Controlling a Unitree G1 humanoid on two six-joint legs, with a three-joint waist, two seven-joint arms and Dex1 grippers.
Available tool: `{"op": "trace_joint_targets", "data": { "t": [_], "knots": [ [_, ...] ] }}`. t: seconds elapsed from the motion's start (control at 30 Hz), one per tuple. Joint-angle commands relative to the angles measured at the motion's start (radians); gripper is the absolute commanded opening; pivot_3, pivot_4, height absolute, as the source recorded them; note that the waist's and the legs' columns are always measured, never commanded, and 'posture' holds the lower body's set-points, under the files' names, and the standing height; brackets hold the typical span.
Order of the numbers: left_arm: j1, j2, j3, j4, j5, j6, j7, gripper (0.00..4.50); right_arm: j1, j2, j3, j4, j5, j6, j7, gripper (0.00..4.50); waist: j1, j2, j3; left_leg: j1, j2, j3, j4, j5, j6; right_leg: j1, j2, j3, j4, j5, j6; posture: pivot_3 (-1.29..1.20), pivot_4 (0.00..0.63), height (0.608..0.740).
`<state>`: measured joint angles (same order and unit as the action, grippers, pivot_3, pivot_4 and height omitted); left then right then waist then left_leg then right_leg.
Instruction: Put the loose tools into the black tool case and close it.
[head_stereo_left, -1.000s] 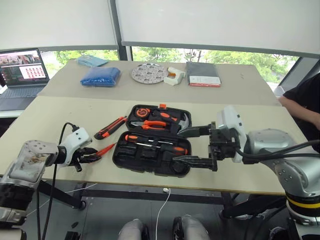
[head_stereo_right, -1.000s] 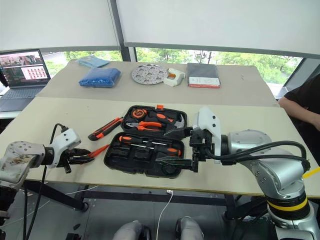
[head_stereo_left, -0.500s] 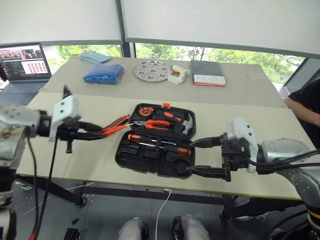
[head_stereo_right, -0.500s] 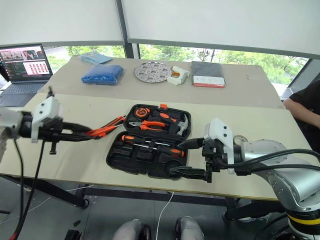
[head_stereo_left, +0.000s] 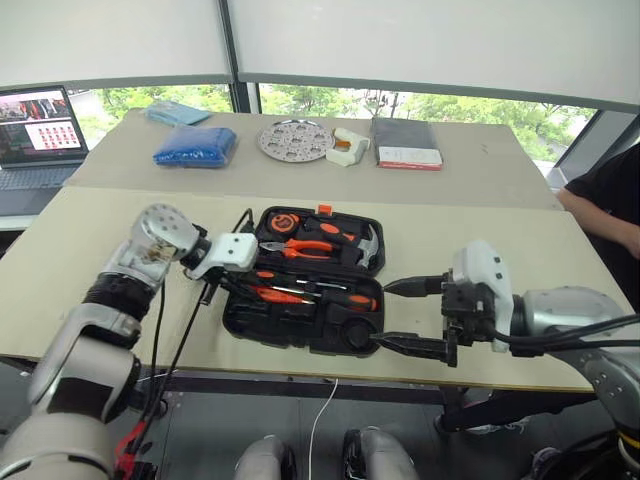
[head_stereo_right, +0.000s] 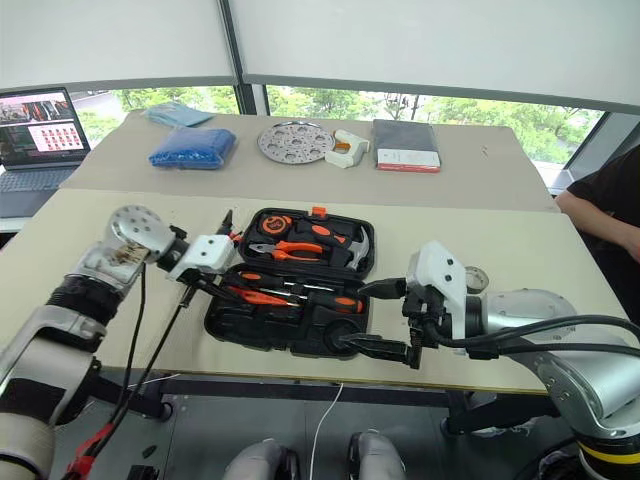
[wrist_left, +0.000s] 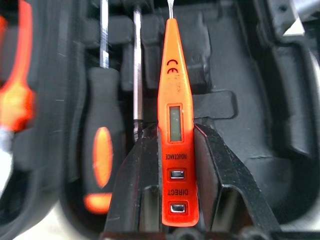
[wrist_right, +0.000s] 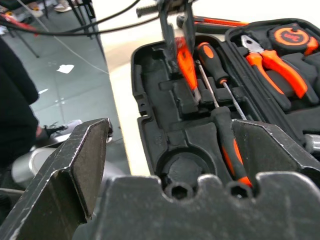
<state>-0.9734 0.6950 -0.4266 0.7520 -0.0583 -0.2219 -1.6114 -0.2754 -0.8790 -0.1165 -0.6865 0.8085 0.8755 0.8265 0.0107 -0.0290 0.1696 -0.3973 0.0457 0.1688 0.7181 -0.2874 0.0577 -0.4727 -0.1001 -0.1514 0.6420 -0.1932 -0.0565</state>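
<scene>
On the beige table (head_stereo_left: 90, 260), left gripper (head_stereo_left: 240, 288) jaws clamp a slim orange tester screwdriver (wrist_left: 176, 120) over the open black moulded plastic tool case (head_stereo_left: 300, 330); right gripper (head_stereo_left: 405, 315) jaws apart.

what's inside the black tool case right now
The open black tool case holds two screwdrivers, orange pliers, a hammer and a tape measure. The left gripper holds the orange tester over its recesses, covering what lies beneath.

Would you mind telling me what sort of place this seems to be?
Probably an office or lab workspace: tan tables by big windows with blinds, an open laptop, and an open black tool case.
</scene>
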Motion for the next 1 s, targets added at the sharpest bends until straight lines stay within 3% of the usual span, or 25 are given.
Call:
{"op": "trace_joint_targets", "data": {
  "t": [0.03, 0.27, 0.33, 0.57, 0.7, 0.8, 1.0],
  "knots": [
    [-0.033, -0.001, -0.019, 0.033, -0.010, -0.014, -0.003, 0.46, 0.014, -0.005, -0.046, -0.040, 0.023, -0.012, -0.022, 4.50, 0.001, 0.000, 0.000, 0.000, 0.000, 0.000, 0.001, 0.000, 0.001, 0.000, 0.000, 0.000, 0.000, 0.000, 0.000, 0.00, 0.150, 0.718],
    [-0.043, -0.018, -0.008, 0.055, 0.028, 0.025, -0.002, 0.46, 0.023, -0.001, -0.040, -0.047, 0.016, -0.024, -0.035, 4.50, 0.001, 0.000, 0.000, 0.000, 0.000, 0.000, 0.003, -0.003, 0.005, 0.000, -0.002, 0.000, 0.002, 0.001, 0.002, 0.00, 0.150, 0.718],
    [-0.040, 0.000, -0.031, 0.013, -0.019, 0.078, -0.003, 1.46, 0.019, 0.001, -0.036, -0.043, 0.014, -0.026, -0.035, 4.50, 0.001, 0.000, 0.000, -0.001, 0.000, 0.000, 0.004, -0.003, 0.005, 0.000, -0.003, 0.000, 0.003, 0.001, 0.002, 0.00, 0.150, 0.718],
    [-0.045, 0.109, -0.067, -0.171, -0.230, 0.275, -0.003, 3.86, 0.020, 0.002, -0.028, -0.046, 0.016, -0.029, -0.027, 4.50, -0.002, 0.000, 0.000, -0.003, 0.001, -0.001, 0.009, -0.004, 0.007, 0.000, -0.003, 0.000, 0.003, 0.001, 0.002, 0.00, 0.150, 0.718],
    [-0.050, 0.100, -0.004, -0.182, -0.277, 0.354, -0.003, 3.86, 0.021, 0.005, -0.021, -0.039, 0.011, -0.034, -0.022, 4.50, 0.002, 0.000, 0.000, -0.003, 0.000, -0.001, 0.010, -0.004, 0.007, 0.000, -0.003, 0.000, 0.004, 0.001, 0.003, 0.00, 0.150, 0.718],
    [-0.028, 0.059, 0.032, -0.150, -0.226, 0.323, 0.014, 3.08, 0.020, 0.007, -0.012, -0.035, 0.004, -0.037, -0.017, 4.50, 0.003, 0.000, 0.000, -0.004, 0.000, -0.001, 0.011, -0.005, 0.008, 0.000, -0.004, 0.000, 0.004, 0.001, 0.004, 0.00, 0.150, 0.718],
    [0.009, -0.004, 0.080, -0.122, -0.185, 0.328, 0.052, 0.86, 0.014, 0.004, -0.003, -0.027, 0.000, -0.046, -0.013, 4.50, 0.001, 0.000, 0.000, -0.004, -0.001, -0.001, 0.011, -0.005, 0.008, 0.000, -0.003, 0.000, 0.004, 0.001, 0.004, 0.00, 0.150, 0.718]
  ]
}}
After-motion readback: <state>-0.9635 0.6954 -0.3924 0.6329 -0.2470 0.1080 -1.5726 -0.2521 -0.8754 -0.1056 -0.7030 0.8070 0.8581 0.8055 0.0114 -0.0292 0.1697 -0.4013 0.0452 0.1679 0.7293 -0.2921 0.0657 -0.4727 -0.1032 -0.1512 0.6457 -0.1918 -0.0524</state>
